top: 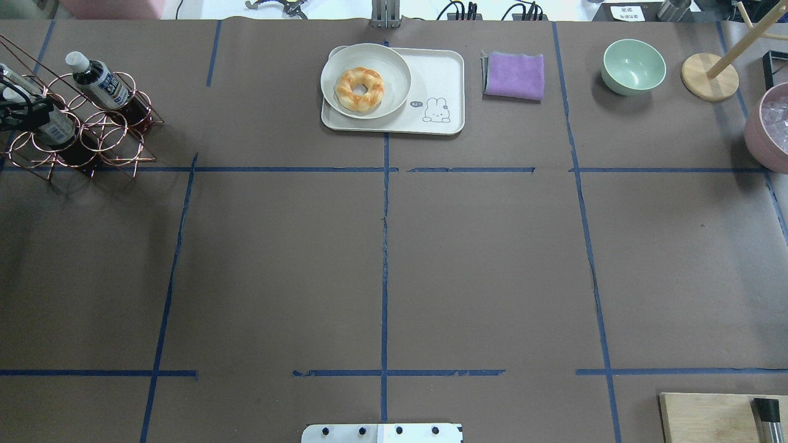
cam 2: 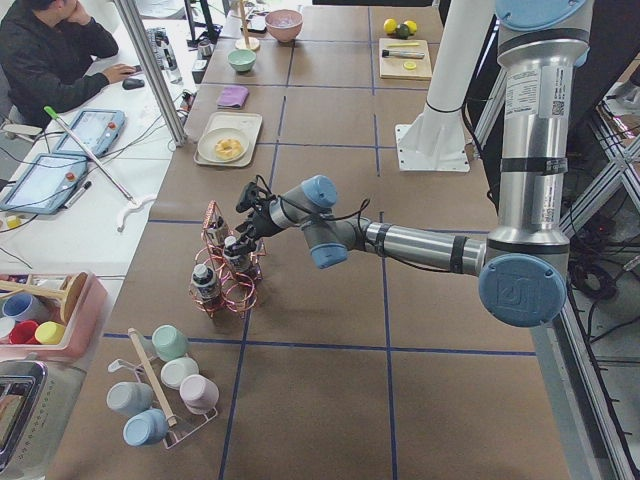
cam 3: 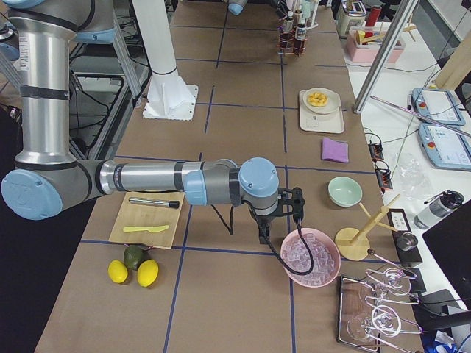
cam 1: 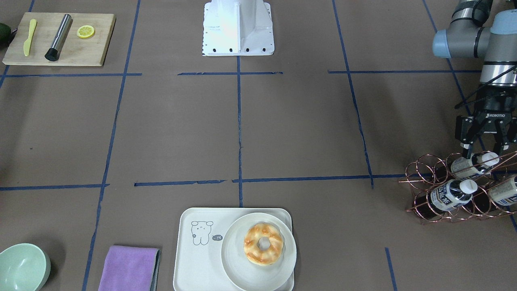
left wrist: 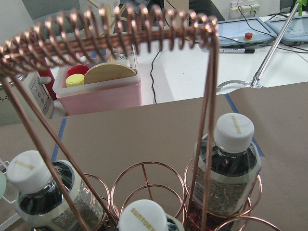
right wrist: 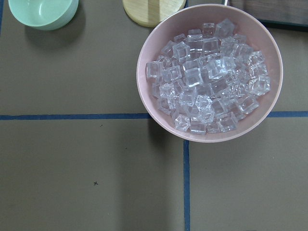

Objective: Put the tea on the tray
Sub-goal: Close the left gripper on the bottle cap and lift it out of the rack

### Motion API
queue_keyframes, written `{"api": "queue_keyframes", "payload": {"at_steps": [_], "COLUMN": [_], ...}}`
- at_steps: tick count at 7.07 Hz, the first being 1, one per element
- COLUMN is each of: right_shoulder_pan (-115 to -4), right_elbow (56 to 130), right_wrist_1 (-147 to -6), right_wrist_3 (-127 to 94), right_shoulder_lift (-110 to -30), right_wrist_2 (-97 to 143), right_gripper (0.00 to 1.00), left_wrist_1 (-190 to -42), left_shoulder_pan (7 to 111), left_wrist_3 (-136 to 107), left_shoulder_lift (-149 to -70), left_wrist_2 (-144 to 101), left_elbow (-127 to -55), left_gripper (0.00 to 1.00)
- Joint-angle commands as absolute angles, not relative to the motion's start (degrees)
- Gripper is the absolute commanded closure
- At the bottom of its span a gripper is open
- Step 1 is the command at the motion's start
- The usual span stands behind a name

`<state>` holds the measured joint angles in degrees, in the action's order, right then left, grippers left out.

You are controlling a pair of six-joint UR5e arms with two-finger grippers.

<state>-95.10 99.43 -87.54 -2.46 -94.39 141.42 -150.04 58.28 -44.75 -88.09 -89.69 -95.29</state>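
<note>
The robot's left hand (cam 1: 484,148) hangs over a copper wire rack (cam 1: 420,174) at its end of the desk (cam 1: 307,133), with its fingers spread apart. Directly beneath the hand, between the two fingers, stands the tea (cam 1: 468,166). It is a small bottle of dark liquid with a white cap, upright in one of the rack's slots. Whether the fingers touch it cannot be told. Two more bottles like it sit in the rack, just beyond the hand. The cream tray (cam 1: 194,262), with a cartoon drawing on it, lies well apart from this hand, far off to its side along the desk's outer edge. It carries a round white plate (cam 1: 232,262) with a ring-shaped glazed pastry (cam 1: 263,244). The right hand (cam 3: 293,215) hovers at the other end of the desk, just beside a pink bowl (right wrist: 192,19) of ice cubes. Its fingers are wide apart.
</note>
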Motion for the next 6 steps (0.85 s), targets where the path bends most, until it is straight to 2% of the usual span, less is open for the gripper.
{"api": "queue_keyframes", "payload": {"at_steps": [1, 6], "right_shoulder_pan": [-95.1, -95.1], "right_elbow": [99.5, 99.8], "right_wrist_1": [-87.5, -87.5], "right_wrist_3": [-2.5, -2.5], "right_shoulder_lift": [-94.4, -94.5], "right_wrist_2": [141.4, 141.5], "right_gripper": [0.0, 0.0], "left_wrist_1": [-149.9, -149.8], "left_shoulder_pan": [58.4, 60.4], "left_wrist_3": [-44.6, -44.8], "left_shoulder_lift": [-88.0, -88.6], "left_wrist_2": [-89.6, -89.6], "left_elbow": [-95.0, -94.7], "left_gripper": [0.25, 0.31]}}
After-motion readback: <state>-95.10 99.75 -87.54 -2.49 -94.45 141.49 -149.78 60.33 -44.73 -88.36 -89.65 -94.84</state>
